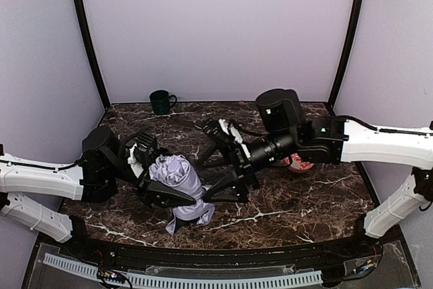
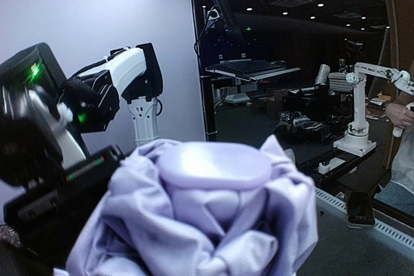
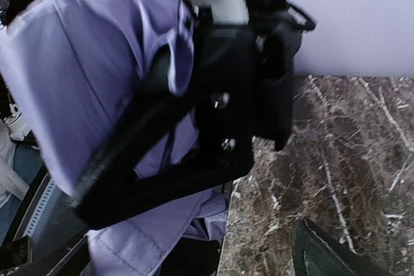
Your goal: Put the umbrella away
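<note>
The umbrella [image 2: 207, 211], folded but loose, sits gripped in the left hand [image 1: 157, 179]; the right hand [image 1: 205, 162] gapes beside it; not yet stowed.

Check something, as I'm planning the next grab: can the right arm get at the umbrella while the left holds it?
Probably yes. The right fingers stand open beside the umbrella, nothing between them. The left fingers, clamped around its middle, cover part of it, so mainly the fabric ends look free.

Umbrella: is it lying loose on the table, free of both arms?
No, the left arm's fingers are clamped around the umbrella and its bunched fabric.
</note>
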